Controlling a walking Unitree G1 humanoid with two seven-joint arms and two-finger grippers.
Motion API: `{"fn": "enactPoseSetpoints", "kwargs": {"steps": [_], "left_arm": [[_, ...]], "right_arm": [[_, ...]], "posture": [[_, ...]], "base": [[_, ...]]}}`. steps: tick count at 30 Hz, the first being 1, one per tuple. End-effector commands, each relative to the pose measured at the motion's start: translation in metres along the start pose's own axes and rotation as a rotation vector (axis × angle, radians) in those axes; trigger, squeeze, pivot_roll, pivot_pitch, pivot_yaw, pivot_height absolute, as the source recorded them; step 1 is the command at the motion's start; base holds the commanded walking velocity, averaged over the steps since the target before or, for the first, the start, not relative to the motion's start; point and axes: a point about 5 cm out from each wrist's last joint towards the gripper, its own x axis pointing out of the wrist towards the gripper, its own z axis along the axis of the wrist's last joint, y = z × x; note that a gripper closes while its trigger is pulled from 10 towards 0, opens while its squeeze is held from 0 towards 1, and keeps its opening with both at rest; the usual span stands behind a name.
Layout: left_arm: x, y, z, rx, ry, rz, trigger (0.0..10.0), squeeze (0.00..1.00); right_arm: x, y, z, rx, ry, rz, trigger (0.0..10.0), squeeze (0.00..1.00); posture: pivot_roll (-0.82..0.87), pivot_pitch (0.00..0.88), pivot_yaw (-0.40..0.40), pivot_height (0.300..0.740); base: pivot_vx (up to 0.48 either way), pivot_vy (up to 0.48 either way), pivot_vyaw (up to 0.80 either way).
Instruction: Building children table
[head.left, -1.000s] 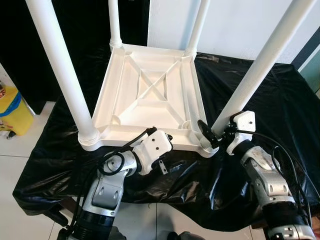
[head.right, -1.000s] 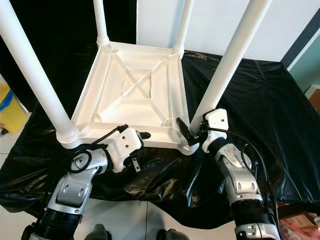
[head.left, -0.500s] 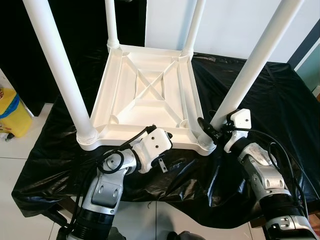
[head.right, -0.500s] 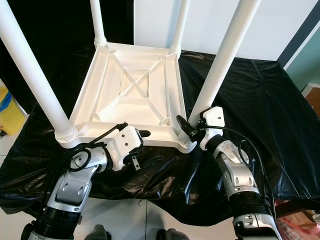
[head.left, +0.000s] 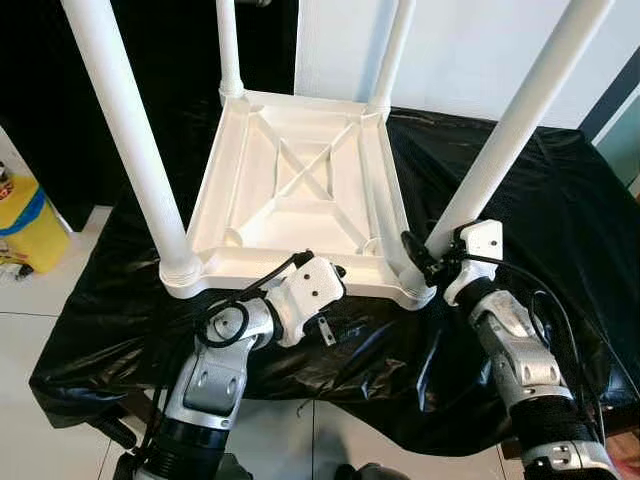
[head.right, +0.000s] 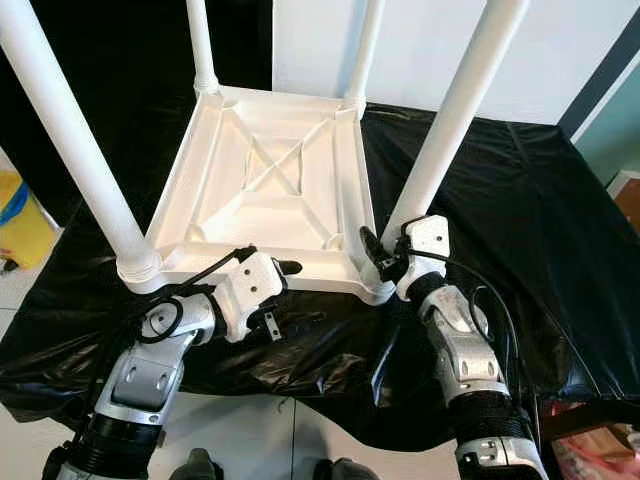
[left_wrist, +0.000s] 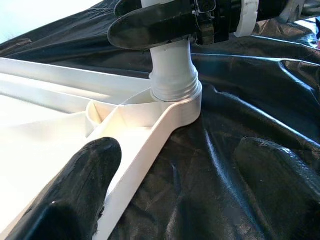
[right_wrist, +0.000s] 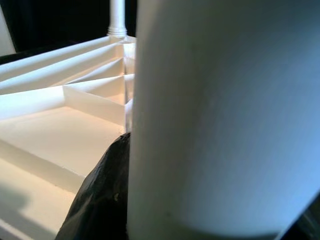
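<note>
The children table (head.left: 300, 190), white plastic, is seen lying upside down on a counter covered by a black plastic sheet (head.left: 560, 220), its ribbed underside turned up. Four white legs are stood in its corner sockets: the near right leg (head.left: 510, 130), the near left leg (head.left: 130, 140), and two far legs (head.left: 230, 50) rising out of the frame. A threaded collar is seen at the base of the near right leg in the left wrist view, seated in the corner socket (left_wrist: 175, 100).

A yellow bin (head.left: 25, 225) is placed on the tiled floor at the far left, close beside the counter.

The right gripper (head.left: 432, 262) is brought against the base of the near right leg, with its black fingers (left_wrist: 150, 25) closed around the leg just above the socket; the silver forearm is angled up from the near right. The left gripper (head.left: 335, 275) is held at the near edge of the table, its fingers (left_wrist: 75, 200) spread apart, one over the white rim and one over the black sheet, with the elbow bent below the counter edge.
</note>
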Motion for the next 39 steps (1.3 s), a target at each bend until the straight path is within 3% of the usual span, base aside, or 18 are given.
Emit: {"fn": "enactPoseSetpoints", "kwargs": {"steps": [1, 4, 9, 13, 20, 21, 27, 28, 29, 30, 39], "left_arm": [[0.004, 0.004, 0.001, -0.001, -0.011, 0.129, 10.0, 0.00], [0.004, 0.004, 0.001, -0.001, -0.012, 0.128, 10.0, 0.00], [0.005, 0.005, 0.002, 0.001, -0.014, 0.128, 10.0, 0.00], [0.005, 0.006, 0.002, -0.002, -0.015, 0.143, 10.0, 0.00], [0.003, 0.007, -0.002, -0.006, -0.004, 0.157, 10.0, 0.00], [0.004, 0.009, -0.003, -0.003, 0.001, 0.157, 10.0, 0.00], [0.001, 0.015, -0.003, -0.001, 0.003, 0.177, 10.0, 0.00], [-0.001, 0.019, -0.003, -0.001, 0.004, 0.196, 10.0, 0.00], [-0.001, 0.019, -0.003, -0.001, 0.004, 0.196, 10.0, 0.00], [-0.003, 0.022, -0.003, -0.001, 0.004, 0.209, 10.0, 0.00], [-0.013, 0.039, -0.005, -0.016, -0.008, 0.316, 10.0, 0.00]], "right_arm": [[-0.007, -0.007, -0.013, -0.016, 0.083, -0.081, 10.0, 0.00], [-0.008, -0.007, -0.014, -0.009, 0.084, -0.098, 10.0, 0.00], [-0.010, 0.002, -0.018, -0.004, 0.115, -0.240, 10.0, 0.00], [-0.008, 0.018, -0.017, 0.042, 0.117, -0.342, 10.0, 0.00], [-0.006, 0.031, -0.013, 0.046, 0.104, -0.331, 10.0, 0.00], [-0.007, 0.025, -0.010, 0.042, 0.088, -0.327, 10.0, 1.00], [-0.010, 0.019, -0.004, 0.029, 0.047, -0.300, 10.0, 1.00], [-0.013, 0.015, -0.002, 0.019, 0.033, -0.285, 10.0, 0.32], [-0.013, 0.015, -0.002, 0.019, 0.033, -0.285, 10.0, 0.32], [-0.016, 0.014, 0.000, 0.011, 0.025, -0.277, 10.0, 0.00], [-0.028, 0.011, 0.003, -0.002, 0.002, -0.194, 10.0, 0.00]], "posture": [[0.16, 0.055, -0.137, 0.740], [0.16, 0.055, -0.137, 0.740], [0.16, 0.054, -0.144, 0.740], [0.16, 0.053, -0.159, 0.740], [0.15, 0.053, -0.156, 0.740], [0.14, 0.053, -0.152, 0.740], [0.13, 0.060, -0.141, 0.740], [0.13, 0.062, -0.139, 0.740], [0.13, 0.062, -0.139, 0.740], [0.13, 0.062, -0.139, 0.740], [0.10, 0.071, -0.118, 0.740]], "base": [[0.000, 0.000, 0.00], [0.000, 0.000, 0.00], [0.000, 0.000, 0.00], [0.000, 0.000, 0.00], [0.000, 0.000, 0.00], [0.000, 0.000, 0.00], [0.000, 0.000, 0.00], [0.000, 0.000, 0.00], [0.000, 0.000, 0.00], [0.000, 0.000, 0.00], [0.000, 0.000, 0.00]]}}
